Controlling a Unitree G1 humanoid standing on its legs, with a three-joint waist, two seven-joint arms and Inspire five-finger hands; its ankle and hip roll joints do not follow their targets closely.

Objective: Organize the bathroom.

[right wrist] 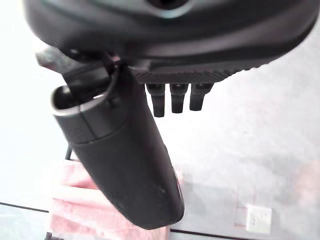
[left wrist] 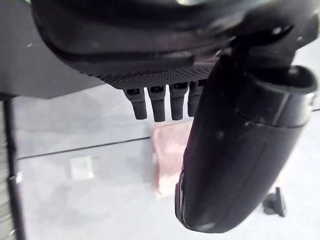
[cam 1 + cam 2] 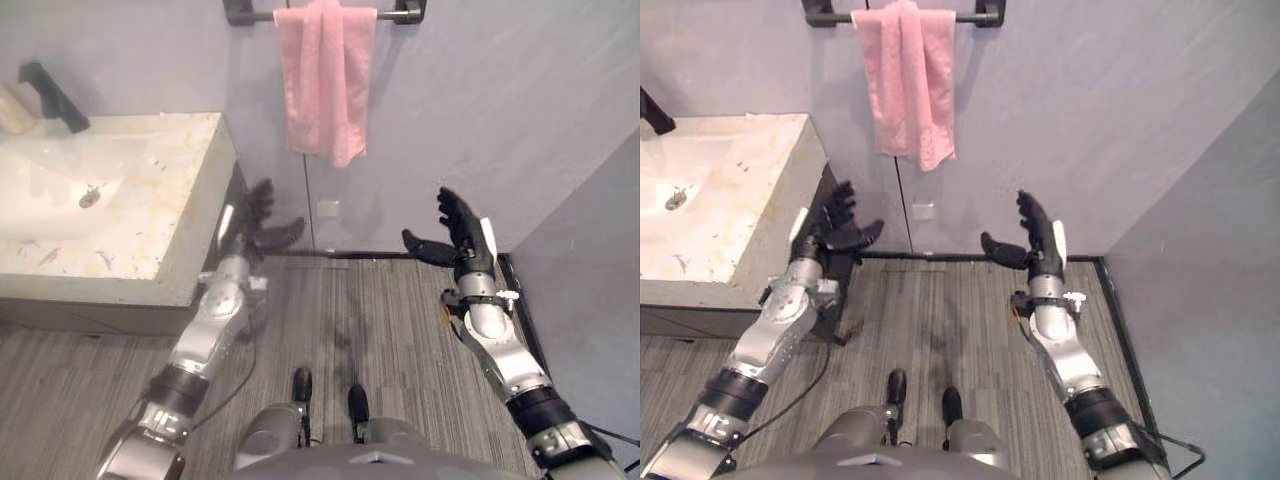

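Note:
A pink towel (image 3: 325,75) hangs folded over a dark wall rail (image 3: 250,12) above the floor; it also appears as the pink towel (image 2: 167,160) past my left thumb and as the pink towel (image 1: 80,207) past my right thumb. My left hand (image 3: 258,222) is raised beside the sink cabinet, fingers straight, holding nothing. My right hand (image 3: 455,230) is raised to the right at about the same height, open and empty, thumb pointing inward. Both hands are below the towel and apart from it.
A pale stone sink counter (image 3: 170,190) with a basin and a black tap (image 3: 50,95) stands at the left. A small white wall socket (image 3: 327,207) sits low on the grey wall. Striped grey floor (image 3: 370,320) lies between my arms.

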